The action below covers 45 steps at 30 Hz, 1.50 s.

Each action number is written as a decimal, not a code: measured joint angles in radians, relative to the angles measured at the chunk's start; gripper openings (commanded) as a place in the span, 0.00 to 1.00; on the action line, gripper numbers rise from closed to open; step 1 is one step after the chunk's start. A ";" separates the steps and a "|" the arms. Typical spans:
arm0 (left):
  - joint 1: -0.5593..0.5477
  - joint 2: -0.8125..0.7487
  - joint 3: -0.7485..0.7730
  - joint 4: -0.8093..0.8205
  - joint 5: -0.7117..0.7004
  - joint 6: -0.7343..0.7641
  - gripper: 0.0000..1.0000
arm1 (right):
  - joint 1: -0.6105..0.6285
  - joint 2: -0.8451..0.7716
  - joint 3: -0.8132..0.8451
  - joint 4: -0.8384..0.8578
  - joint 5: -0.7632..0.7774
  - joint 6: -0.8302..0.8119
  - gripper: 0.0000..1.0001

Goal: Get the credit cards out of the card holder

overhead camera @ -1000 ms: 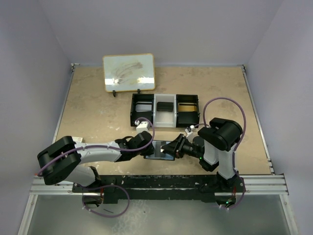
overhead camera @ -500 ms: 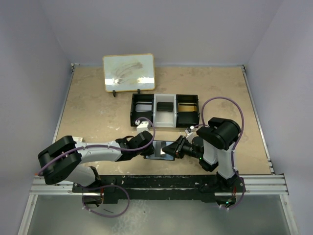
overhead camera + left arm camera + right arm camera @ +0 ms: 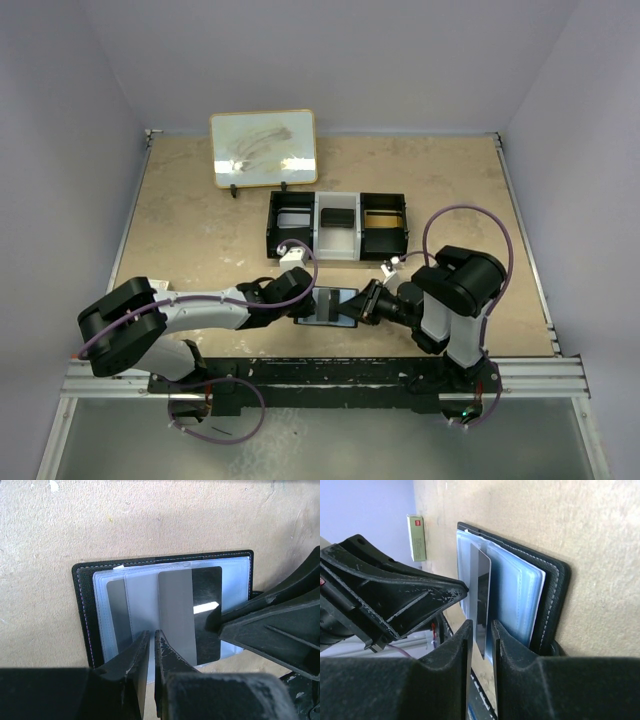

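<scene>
The black card holder (image 3: pixel 322 305) lies open on the table between my two grippers, its clear blue-grey sleeves facing up. In the left wrist view its black stitched edge (image 3: pixel 85 610) frames the sleeves, and a grey and black card (image 3: pixel 190 615) sticks partly out to the right. My left gripper (image 3: pixel 151 636) (image 3: pixel 303 308) is shut on the near edge of a sleeve. My right gripper (image 3: pixel 480 630) (image 3: pixel 367 304) is closing on the card (image 3: pixel 481 600), seen edge-on beside the holder (image 3: pixel 555 595). The right fingers (image 3: pixel 270 625) show in the left wrist view.
A black-and-white three-compartment tray (image 3: pixel 272 225) stands just behind the holder. A framed whiteboard (image 3: pixel 264 148) leans at the back left. A small white block (image 3: pixel 291 254) sits by the left arm's cable. The table's front edge lies close in front of both grippers.
My right gripper has closed further on the card, and its arm has shifted right. The left arm and the holder have stayed in place.
</scene>
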 measured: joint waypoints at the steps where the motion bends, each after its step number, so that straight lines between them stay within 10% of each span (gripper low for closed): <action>1: 0.000 0.000 0.002 -0.002 0.000 0.000 0.07 | 0.000 -0.014 0.002 -0.013 0.007 -0.015 0.24; 24: 0.000 0.001 0.004 -0.007 -0.002 0.000 0.06 | 0.004 0.004 0.056 -0.036 -0.012 -0.068 0.23; 45: 0.000 0.002 0.004 -0.007 -0.002 0.000 0.06 | 0.005 -0.170 0.091 -0.287 -0.011 -0.140 0.00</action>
